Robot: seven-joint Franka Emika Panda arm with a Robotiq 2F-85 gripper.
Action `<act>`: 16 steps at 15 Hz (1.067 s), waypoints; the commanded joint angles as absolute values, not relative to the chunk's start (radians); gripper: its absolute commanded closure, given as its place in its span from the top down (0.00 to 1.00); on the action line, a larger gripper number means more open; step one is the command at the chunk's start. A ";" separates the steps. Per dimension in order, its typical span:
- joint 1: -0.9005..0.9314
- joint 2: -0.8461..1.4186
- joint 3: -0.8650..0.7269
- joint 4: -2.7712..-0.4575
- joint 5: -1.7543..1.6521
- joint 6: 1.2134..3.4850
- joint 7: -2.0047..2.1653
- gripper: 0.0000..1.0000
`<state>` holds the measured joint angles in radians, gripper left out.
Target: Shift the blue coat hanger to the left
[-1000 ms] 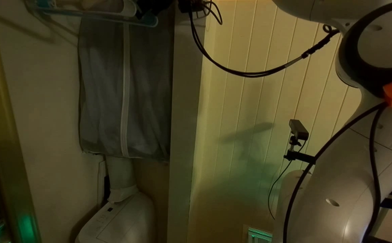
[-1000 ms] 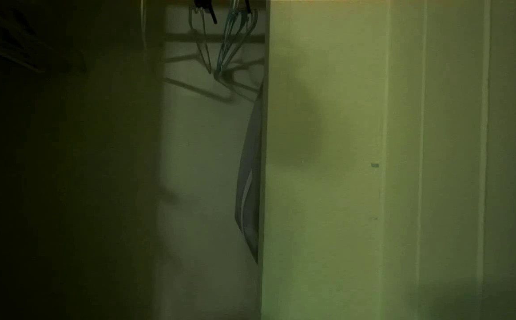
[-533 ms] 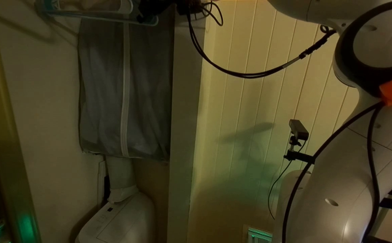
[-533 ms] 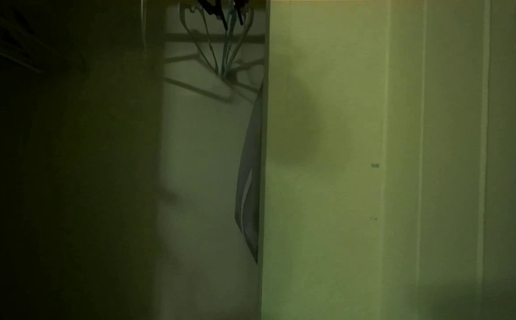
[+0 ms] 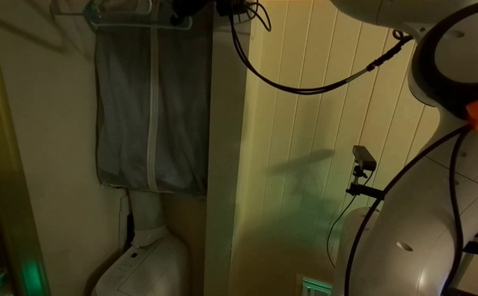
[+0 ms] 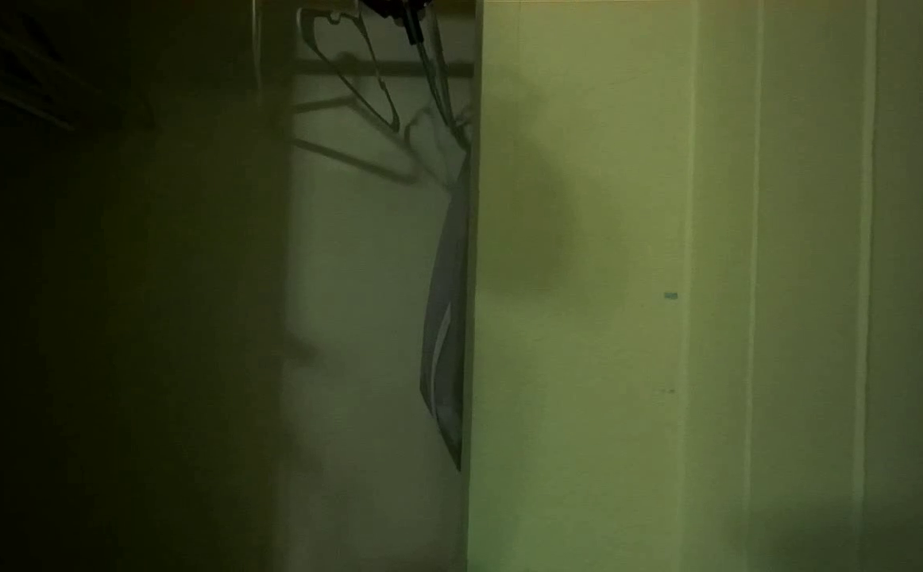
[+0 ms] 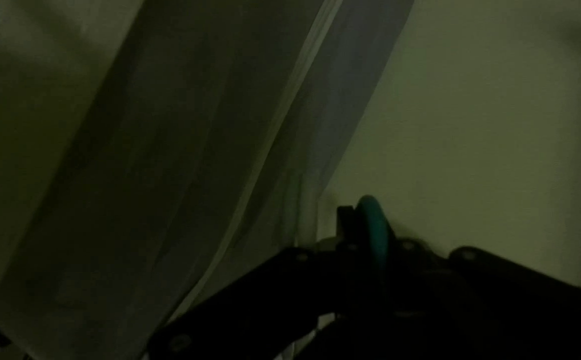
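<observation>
Claw (image 7: 368,229) clamped on the blue hanger (image 7: 374,230), lower right of centre in the wrist view. In an exterior view, hanger sits upper left, across the grey bag's (image 5: 124,107) top; arm (image 5: 420,230) at right.

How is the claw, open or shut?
The claw is shut on the blue hanger: in the wrist view, dark fingers flank it closely.

A white appliance (image 5: 152,267) is cut off at the bottom of an exterior view, its base and whatever carries it out of frame. Whether the brownish stretch (image 5: 268,263) beside a vent (image 5: 317,287) is floor or wall cannot be told.
</observation>
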<state>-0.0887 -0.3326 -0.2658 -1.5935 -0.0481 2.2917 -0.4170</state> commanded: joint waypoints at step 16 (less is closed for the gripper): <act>-0.043 -0.646 -0.290 -1.748 0.063 2.005 -0.417 0.02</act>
<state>-0.0638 -0.5370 -0.2798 -1.6663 0.0194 2.0953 -0.4118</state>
